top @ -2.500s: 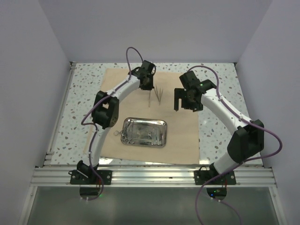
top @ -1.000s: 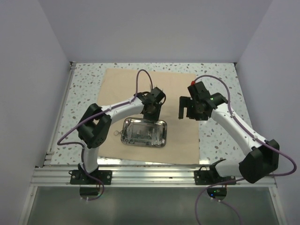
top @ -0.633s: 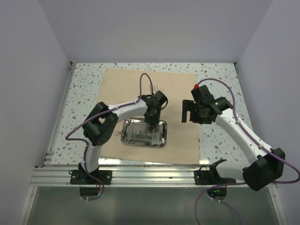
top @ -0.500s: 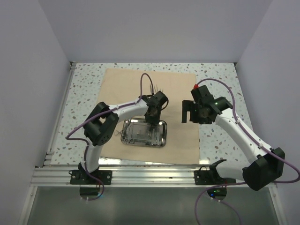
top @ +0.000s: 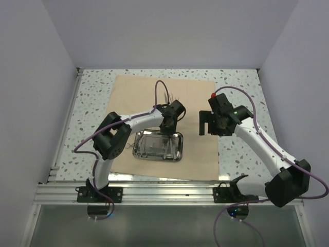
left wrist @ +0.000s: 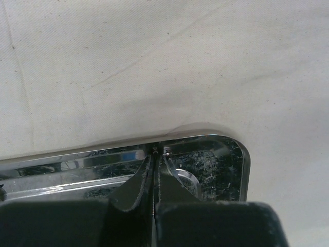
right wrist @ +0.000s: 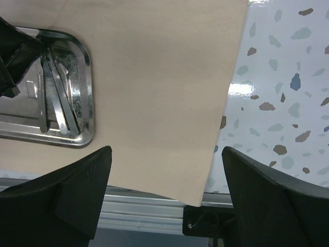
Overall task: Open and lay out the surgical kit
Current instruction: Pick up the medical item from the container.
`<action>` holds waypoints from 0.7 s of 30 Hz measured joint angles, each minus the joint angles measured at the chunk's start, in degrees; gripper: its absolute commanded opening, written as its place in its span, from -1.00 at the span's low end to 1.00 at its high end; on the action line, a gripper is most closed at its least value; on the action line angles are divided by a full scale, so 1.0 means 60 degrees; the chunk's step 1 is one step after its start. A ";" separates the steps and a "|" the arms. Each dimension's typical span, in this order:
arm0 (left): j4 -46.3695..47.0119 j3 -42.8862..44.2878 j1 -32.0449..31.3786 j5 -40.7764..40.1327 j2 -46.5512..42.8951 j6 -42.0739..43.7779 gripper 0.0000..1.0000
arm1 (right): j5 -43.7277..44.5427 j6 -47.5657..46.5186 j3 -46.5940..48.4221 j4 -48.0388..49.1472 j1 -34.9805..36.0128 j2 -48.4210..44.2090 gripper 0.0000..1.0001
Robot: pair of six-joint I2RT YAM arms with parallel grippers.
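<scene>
The beige cloth wrap (top: 198, 152) lies spread flat on the table. The steel tray (top: 181, 147) sits on its near middle and holds several silvery instruments (right wrist: 55, 105). Two or three thin instruments (top: 174, 99) lie on the cloth further back. My left gripper (top: 167, 128) reaches down into the tray's far right corner (left wrist: 241, 154). Its jaws are shut, and the groove in the tray's floor curves round beside the fingertips. My right gripper (top: 208, 126) hangs wide open and empty above the cloth's right part (right wrist: 164, 77).
Speckled white tabletop (top: 236, 149) shows round the cloth, with walls on three sides. An aluminium rail (top: 164, 191) runs along the near edge, also in the right wrist view (right wrist: 144, 211). The left arm's purple cable (top: 160, 92) arcs over the laid-out instruments.
My left gripper has moved from the far cloth, by the laid-out instruments, down into the tray's far right corner. My right gripper has shifted slightly nearer. Little has moved in the last half second.
</scene>
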 measured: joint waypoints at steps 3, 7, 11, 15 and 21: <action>-0.0109 0.0055 0.0000 0.0000 0.0000 0.0004 -1.00 | 0.0000 -0.0004 0.0000 0.0007 0.0000 0.0069 0.86; -0.0670 0.0423 0.0000 -0.0015 0.0004 0.0022 -1.00 | 0.0000 -0.0004 0.0000 0.0040 0.0000 0.0080 0.86; -0.1264 0.1129 0.0000 -0.0120 0.0004 0.0066 -1.00 | 0.0000 0.0000 0.0000 0.0055 0.0000 0.0109 0.86; -0.1840 0.1891 0.0007 -0.0328 0.0000 0.0273 -1.00 | 0.0000 0.0004 0.0000 0.0113 0.0000 0.0197 0.86; -0.2419 0.3107 0.0492 -0.0634 0.0069 0.0885 -1.00 | 0.0087 0.0026 0.0015 0.0106 0.0000 0.0204 0.86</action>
